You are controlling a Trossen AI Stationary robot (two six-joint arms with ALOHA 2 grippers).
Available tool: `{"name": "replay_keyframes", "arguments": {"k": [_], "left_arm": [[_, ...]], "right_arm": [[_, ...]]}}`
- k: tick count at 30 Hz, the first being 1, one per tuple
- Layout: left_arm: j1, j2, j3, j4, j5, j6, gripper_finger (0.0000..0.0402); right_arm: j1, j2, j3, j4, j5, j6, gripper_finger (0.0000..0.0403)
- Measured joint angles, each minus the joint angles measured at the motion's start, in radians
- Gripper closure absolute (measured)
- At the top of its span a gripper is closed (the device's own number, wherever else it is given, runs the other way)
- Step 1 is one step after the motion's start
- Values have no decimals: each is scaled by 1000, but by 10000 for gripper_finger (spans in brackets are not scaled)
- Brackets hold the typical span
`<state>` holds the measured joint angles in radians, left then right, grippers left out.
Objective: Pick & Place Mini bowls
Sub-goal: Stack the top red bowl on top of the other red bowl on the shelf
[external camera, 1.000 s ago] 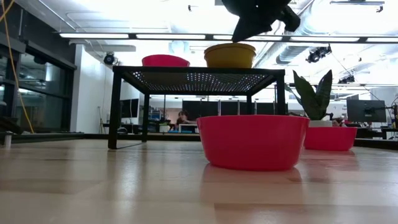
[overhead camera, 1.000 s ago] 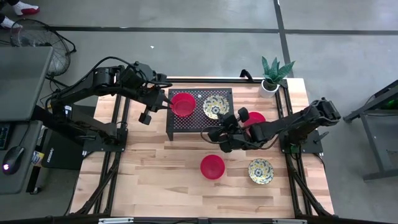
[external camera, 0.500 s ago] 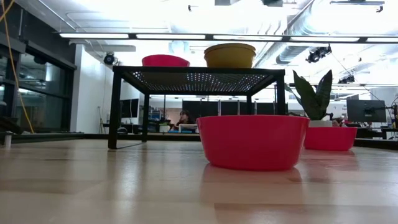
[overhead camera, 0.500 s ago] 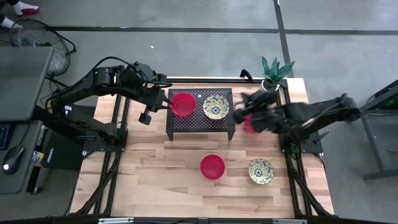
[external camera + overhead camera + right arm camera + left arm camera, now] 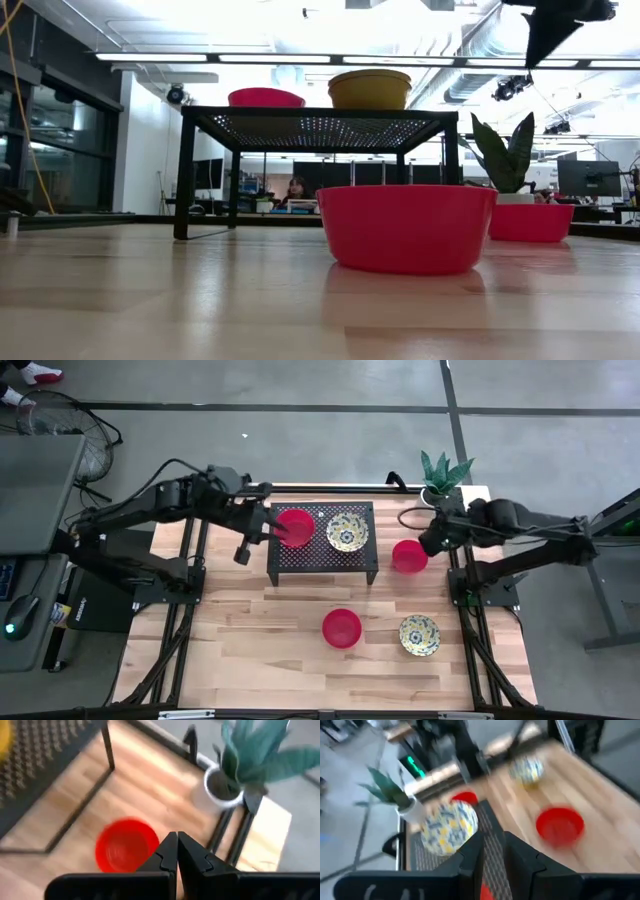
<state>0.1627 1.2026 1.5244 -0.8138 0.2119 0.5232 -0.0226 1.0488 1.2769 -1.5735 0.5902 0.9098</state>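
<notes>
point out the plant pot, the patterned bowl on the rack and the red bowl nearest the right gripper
plant pot (image 5: 433, 499), high view, on its white rim
patterned bowl (image 5: 346, 531), high view, middle of its floral inside
red bowl (image 5: 409, 556), high view, centre of its inside
right gripper (image 5: 428, 543), high view, at its fingertips

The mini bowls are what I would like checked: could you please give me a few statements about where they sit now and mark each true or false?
1. Two bowls sit on the black mesh stand: a red bowl and a patterned bowl. True.
2. The right gripper holds a bowl. False: it is shut and empty, beside the red bowl by the plant.
3. Three bowls rest on the wooden table. True.
4. The left gripper is at the stand's red bowl. True.
5. The patterned bowl near the front edge is stacked inside the red bowl beside it. False: they lie apart.
</notes>
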Motion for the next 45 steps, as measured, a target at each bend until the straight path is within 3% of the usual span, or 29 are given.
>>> {"name": "replay_keyframes", "arguments": {"k": [4, 11, 17, 22, 30, 38, 45], "left_arm": [[1, -88, -216, 187, 14, -100, 337], [0, -284, -545, 585, 48, -269, 337], [1, -415, -692, 821, 56, -319, 337], [0, -489, -708, 815, 48, -328, 337], [1, -540, -709, 807, 71, -327, 337], [1, -548, -709, 748, 143, -314, 337], [1, -553, -709, 730, 198, -311, 337]], "right_arm": [[-101, -26, -43, 24, -144, -48, 403], [-267, -76, -211, 65, -347, 31, 402], [-359, -95, -380, 152, -504, -34, 396], [-395, -95, -479, 297, -580, -46, 348], [-445, -95, -563, 413, -574, 32, 238], [-450, -95, -685, 536, -614, 146, 227], [-451, -93, -728, 600, -580, 215, 231]]}}
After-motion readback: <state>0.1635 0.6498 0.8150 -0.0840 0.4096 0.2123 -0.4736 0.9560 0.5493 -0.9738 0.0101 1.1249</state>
